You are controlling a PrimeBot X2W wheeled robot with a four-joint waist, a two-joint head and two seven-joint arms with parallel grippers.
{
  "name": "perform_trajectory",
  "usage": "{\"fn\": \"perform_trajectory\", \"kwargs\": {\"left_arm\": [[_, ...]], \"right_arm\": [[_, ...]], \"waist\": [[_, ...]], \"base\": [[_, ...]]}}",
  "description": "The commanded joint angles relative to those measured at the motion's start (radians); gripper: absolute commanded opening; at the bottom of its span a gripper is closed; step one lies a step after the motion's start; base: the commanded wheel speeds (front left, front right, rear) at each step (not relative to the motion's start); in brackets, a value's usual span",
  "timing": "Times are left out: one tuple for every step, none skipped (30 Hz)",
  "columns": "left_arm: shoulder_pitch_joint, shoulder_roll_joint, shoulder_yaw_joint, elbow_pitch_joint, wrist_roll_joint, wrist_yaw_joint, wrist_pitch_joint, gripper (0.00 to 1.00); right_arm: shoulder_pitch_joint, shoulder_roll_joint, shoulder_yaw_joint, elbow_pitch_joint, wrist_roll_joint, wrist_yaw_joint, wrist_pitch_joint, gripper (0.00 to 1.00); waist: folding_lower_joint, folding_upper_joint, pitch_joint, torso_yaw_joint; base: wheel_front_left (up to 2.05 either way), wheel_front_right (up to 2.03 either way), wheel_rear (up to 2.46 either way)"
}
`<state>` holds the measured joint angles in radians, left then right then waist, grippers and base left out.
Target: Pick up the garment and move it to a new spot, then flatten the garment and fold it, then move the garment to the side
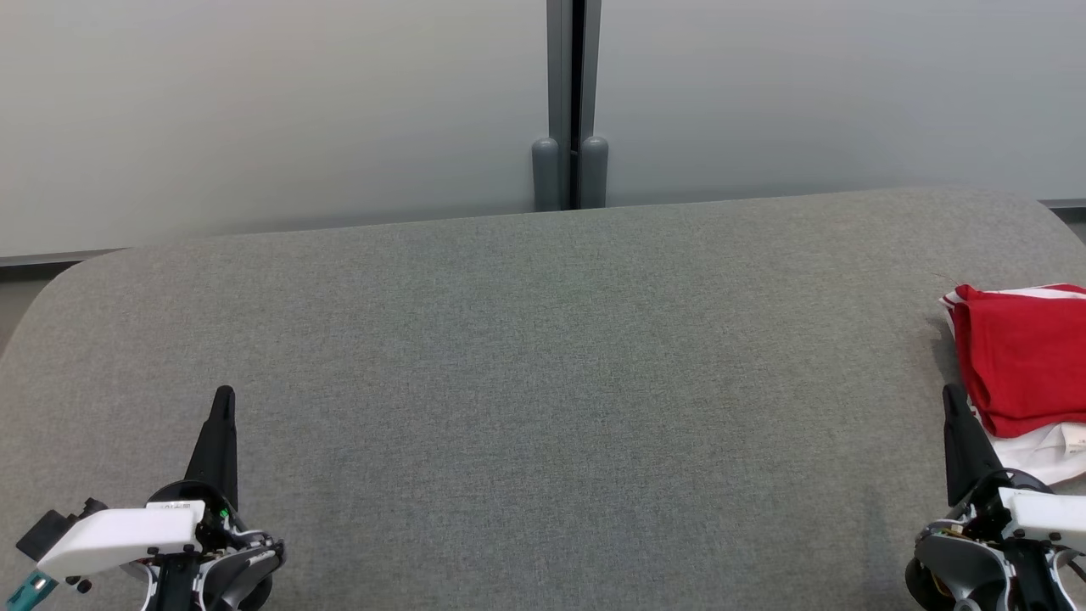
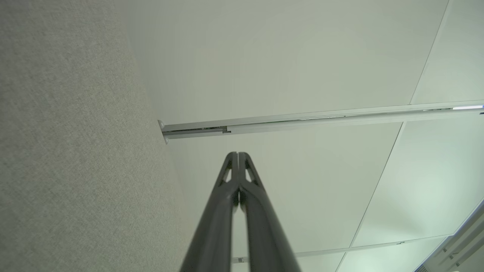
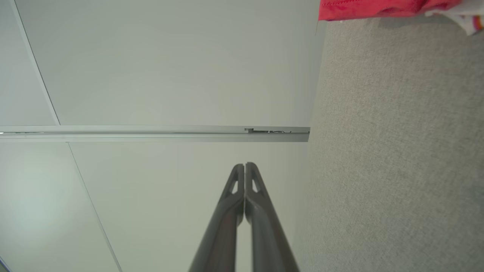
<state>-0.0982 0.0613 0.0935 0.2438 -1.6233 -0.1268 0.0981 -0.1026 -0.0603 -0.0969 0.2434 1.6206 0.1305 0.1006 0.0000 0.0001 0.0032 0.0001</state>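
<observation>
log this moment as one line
garment: red and white, at right edge of grey surface | left gripper: shut, empty | right gripper: shut, empty, near garment

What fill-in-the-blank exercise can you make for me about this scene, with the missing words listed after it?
1. The garment is mostly ____ in colour, with some white.
2. It lies at the robot's ____ end of the grey surface.
3. The left gripper and the right gripper hold nothing, and the jaws of both are ____.

Missing words: red; right; shut.
</observation>
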Motion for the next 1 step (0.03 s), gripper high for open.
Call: {"fn": "perform_trajectory", "kwargs": {"left_arm": [[-0.016, 0.005, 0.005, 0.002, -0.007, -0.007, 0.003, 0.0]], "right_arm": [[-0.008, -0.002, -0.005, 0.001, 0.006, 0.0, 0.004, 0.0]], "waist": [[0.0, -0.0001, 0.0, 0.0]], "base": [[0.0, 0.0, 0.0]]}}
